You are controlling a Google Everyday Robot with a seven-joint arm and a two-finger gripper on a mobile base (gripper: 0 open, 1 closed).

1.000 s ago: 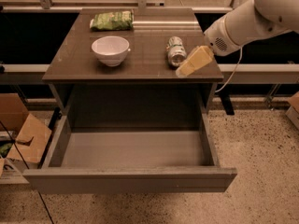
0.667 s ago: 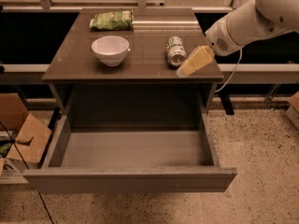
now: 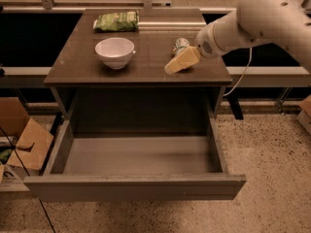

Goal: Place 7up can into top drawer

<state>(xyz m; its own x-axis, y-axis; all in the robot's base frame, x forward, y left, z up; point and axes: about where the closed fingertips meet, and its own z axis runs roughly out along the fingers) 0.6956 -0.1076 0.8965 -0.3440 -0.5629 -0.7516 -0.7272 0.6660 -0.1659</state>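
Note:
The 7up can (image 3: pixel 181 44) lies on the dark brown table (image 3: pixel 146 64), right of the middle; only its top part shows. My gripper (image 3: pixel 181 61), with yellowish tips, reaches in from the right and sits just in front of the can, covering its lower part. Whether it touches the can I cannot tell. The top drawer (image 3: pixel 136 187) is pulled wide open below the table's front edge, and its grey floor holds nothing.
A white bowl (image 3: pixel 115 51) stands left of the can. A flat green snack bag (image 3: pixel 116 21) lies at the table's back edge. Cardboard boxes (image 3: pixel 26 144) stand on the floor to the left. The white arm (image 3: pixel 262 18) spans the upper right.
My gripper has moved left from beside the can's right side to in front of the can, now covering its lower part. The can, bowl and drawer have not moved.

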